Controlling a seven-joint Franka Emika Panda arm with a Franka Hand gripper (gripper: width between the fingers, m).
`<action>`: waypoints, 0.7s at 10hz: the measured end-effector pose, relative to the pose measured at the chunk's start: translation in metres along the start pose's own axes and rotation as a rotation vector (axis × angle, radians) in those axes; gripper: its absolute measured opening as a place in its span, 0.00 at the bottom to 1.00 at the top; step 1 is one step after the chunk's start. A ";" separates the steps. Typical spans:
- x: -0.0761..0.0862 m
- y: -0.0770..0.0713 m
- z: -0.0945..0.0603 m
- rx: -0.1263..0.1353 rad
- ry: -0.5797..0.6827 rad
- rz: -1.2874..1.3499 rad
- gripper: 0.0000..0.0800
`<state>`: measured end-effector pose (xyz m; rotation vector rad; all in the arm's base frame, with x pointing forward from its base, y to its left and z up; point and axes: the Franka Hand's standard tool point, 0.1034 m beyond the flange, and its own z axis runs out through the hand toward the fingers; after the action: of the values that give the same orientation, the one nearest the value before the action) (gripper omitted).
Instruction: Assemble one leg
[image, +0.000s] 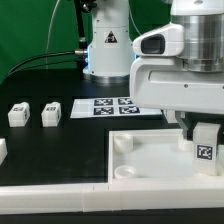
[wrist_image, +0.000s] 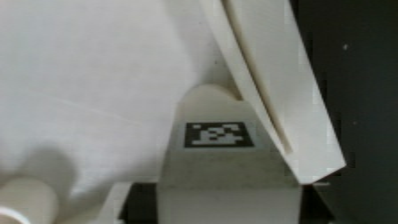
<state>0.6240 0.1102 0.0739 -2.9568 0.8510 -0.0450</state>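
Arm: the Franka arm enters from the exterior view's right and hangs low over the large white panel (image: 150, 160).
Gripper: the gripper (image: 204, 135) points down at the panel's corner on the exterior view's right; its fingers close on the leg (image: 205, 150), one on each side.
Held leg: it stands upright over the panel, marker tag facing the exterior camera. In the wrist view the leg (wrist_image: 217, 150) shows as a pale post with a tag visible on its side. Whether its lower end touches the panel cannot be told.
Panel edges: a raised rim (wrist_image: 276, 90) runs diagonally just beside the held leg in the wrist view. A round corner socket (image: 121, 144) sits at the panel corner on the exterior view's left, well apart from the gripper.
Loose legs: two more legs (image: 18, 114) (image: 51, 113) lie side by side on the black table (image: 50, 150), at the exterior view's left, apart from each other and well apart from the panel.
Marker board: the marker board (image: 110, 106) lies flat between the loose legs and the arm's base, near the panel's far edge.
Open room: bare black table lies between the loose legs and the panel. Around the held leg, room is tight: rim on one side, gripper body above.
Front edge: a white strip (image: 60, 200) borders the table nearest the exterior camera.
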 end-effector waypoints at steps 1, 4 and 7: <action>-0.002 -0.002 0.000 0.002 -0.001 0.155 0.37; -0.003 -0.003 0.001 0.006 -0.007 0.482 0.37; -0.004 -0.003 0.001 0.013 -0.020 0.840 0.37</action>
<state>0.6228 0.1148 0.0729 -2.3357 1.9666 0.0218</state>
